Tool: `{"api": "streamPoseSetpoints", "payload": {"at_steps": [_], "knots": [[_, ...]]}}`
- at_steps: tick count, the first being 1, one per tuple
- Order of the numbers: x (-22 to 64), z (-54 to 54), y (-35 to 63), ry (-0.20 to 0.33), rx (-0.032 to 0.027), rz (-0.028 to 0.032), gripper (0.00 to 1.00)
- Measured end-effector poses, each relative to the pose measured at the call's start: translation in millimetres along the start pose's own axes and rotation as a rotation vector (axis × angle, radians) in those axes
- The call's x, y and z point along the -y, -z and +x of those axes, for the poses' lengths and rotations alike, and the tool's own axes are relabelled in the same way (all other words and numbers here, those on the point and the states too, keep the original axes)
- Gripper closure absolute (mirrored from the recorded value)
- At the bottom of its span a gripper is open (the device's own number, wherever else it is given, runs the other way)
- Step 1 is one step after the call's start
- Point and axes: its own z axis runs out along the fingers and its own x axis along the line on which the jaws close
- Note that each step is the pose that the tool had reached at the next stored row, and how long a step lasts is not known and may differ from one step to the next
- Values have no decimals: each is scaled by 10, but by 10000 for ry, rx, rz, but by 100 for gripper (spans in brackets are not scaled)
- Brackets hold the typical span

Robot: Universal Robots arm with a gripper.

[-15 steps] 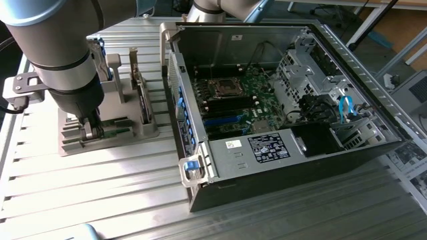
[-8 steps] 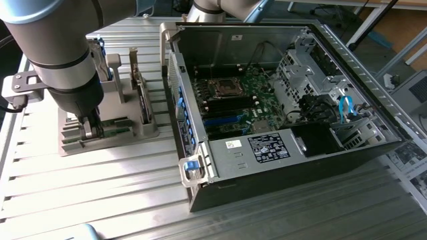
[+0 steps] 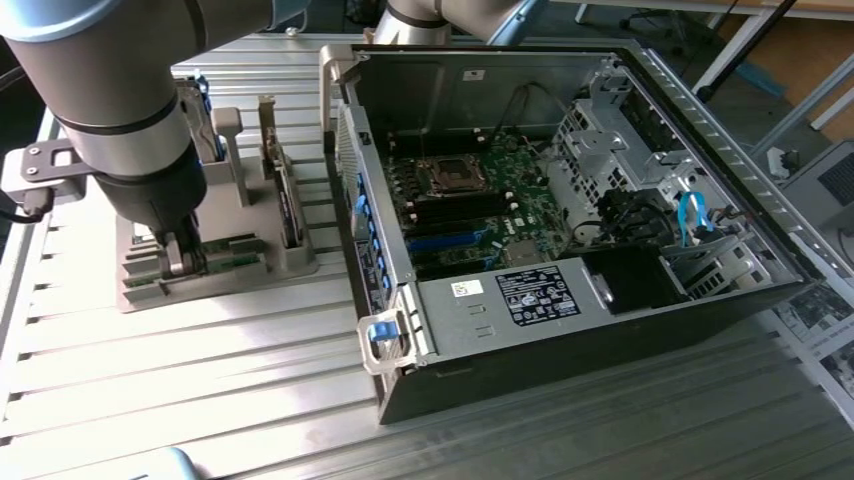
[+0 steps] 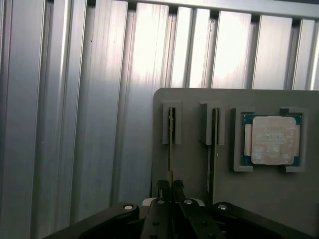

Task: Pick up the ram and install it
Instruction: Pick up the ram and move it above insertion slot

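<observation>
Reaching steeply down from the upper left of the exterior view with the arm [image 3: 127,110] close to vertical and the wrist aimed at the gray holder [image 3: 274,268] on the ribbed metal bench [image 3: 200,380]. Holds the end effector [image 3: 180,258] down at the holder's side toward the exterior view's left, well apart from the open computer case [image 3: 561,330] at the centre and right of that view. Grips with fingers [image 4: 162,195] drawn nearly together, one on each face of the ram [image 4: 171,130], clenched on that thin green stick. Has the ram standing on edge in its slot in the holder, far end seated between two small gray posts, not lifted clear. Sits just beside a second stick [image 4: 214,144] of the same kind, also on edge in the neighbouring slot, apart from the fingers. Past that, a square silver CPU [image 4: 271,140] lying flat in its own recess of the same holder. Inside the case, motherboard [image 3: 494,200] exposed.
</observation>
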Motion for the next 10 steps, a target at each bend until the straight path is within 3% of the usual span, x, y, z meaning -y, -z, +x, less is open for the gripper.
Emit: {"api": "streamPoseSetpoints", "payload": {"at_steps": [10], "knots": [[0, 0, 32, -1, -64, -8, 87]]}}
